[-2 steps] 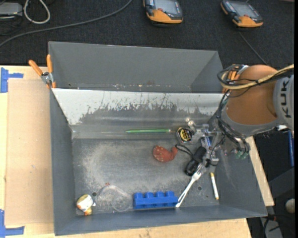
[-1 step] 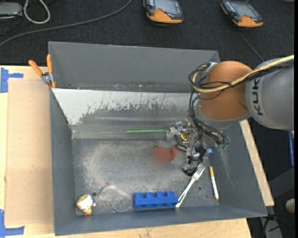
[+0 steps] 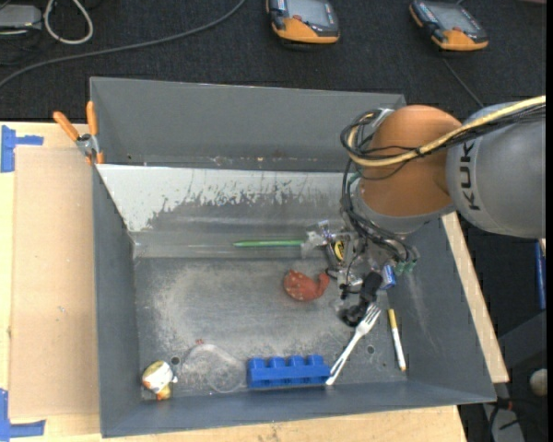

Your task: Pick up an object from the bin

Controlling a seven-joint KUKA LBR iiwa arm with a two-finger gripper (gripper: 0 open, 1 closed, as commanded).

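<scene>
You have the gripper (image 3: pixel 352 306) low over the right part of the floor of the bin (image 3: pixel 166 274), under the arm's orange cover (image 3: pixel 405 159), with cables hanging round it. From this view you cannot tell whether it is spread or closed. Two things lie nearest to it. A reddish-brown round piece (image 3: pixel 301 285) sits just to its left. A white plastic fork (image 3: pixel 352 346) has its tined end right at the gripper's tip, and its handle runs near and left to the right end of a blue studded brick (image 3: pixel 288 371) by the near wall. Just right of the fork you see a slim pale stick (image 3: pixel 396 339). A thin green stick (image 3: pixel 267 243) lies along the foot of the far wall. In the near left corner is a small yellow and white toy (image 3: pixel 157 378), with a clear plastic piece (image 3: pixel 212 371) between it and the brick
</scene>
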